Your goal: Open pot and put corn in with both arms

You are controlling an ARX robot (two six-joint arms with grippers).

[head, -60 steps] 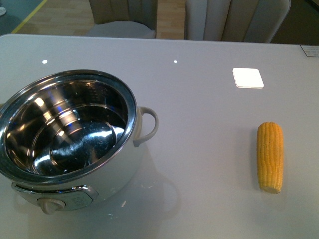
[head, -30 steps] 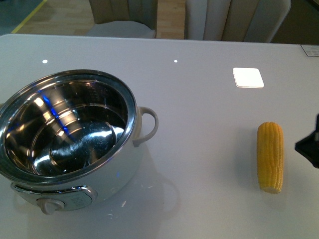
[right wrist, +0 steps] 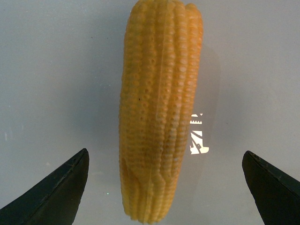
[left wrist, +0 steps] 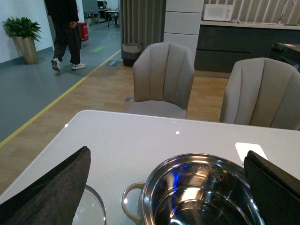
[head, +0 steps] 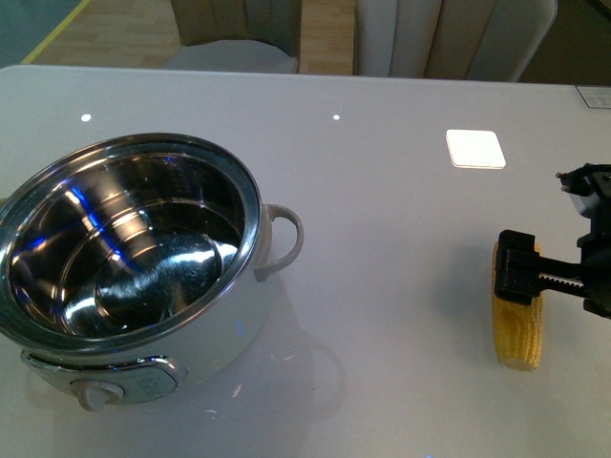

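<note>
Your right hand [head: 565,279] has just swung in over the corn [head: 517,336], jaws spread wide and holding nothing, the cob lying on the table [head: 401,248] between them, well right of the open pot [head: 243,329]. You're lined up; lower and close next to grip it.

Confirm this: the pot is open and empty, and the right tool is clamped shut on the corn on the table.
Wrong on the tool. The right wrist view shows the right tool open, its fingers wide apart either side of the corn, not touching it. The pot is open and empty; the corn lies on the table.
</note>
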